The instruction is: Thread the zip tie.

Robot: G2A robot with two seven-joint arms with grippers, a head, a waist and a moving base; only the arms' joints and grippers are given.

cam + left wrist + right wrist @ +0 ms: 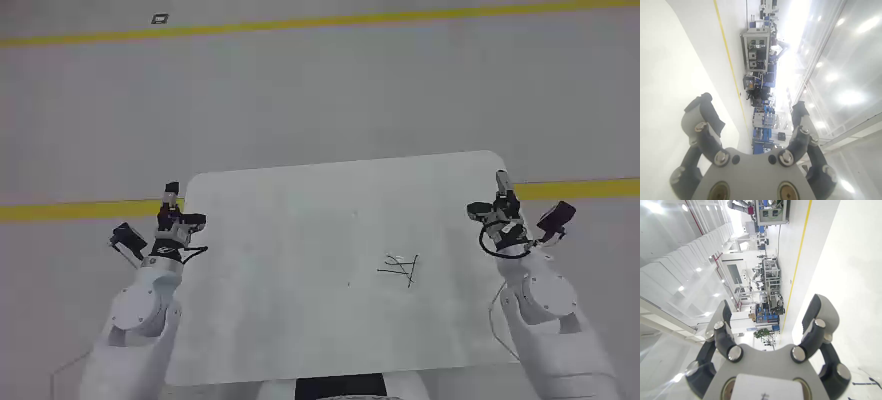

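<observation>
Zip ties lie loose right of frame centre on the surface, nothing grasped yet: left arm and right arm sit at its side edges, jaws released and empty, likely a start pose.

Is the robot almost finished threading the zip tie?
Not yet. Nothing looks done: the zip ties lie loose on the table. Nothing is in hand: the left tool and right tool are open and empty at the table's sides. Picking one up and threading it are left.
</observation>
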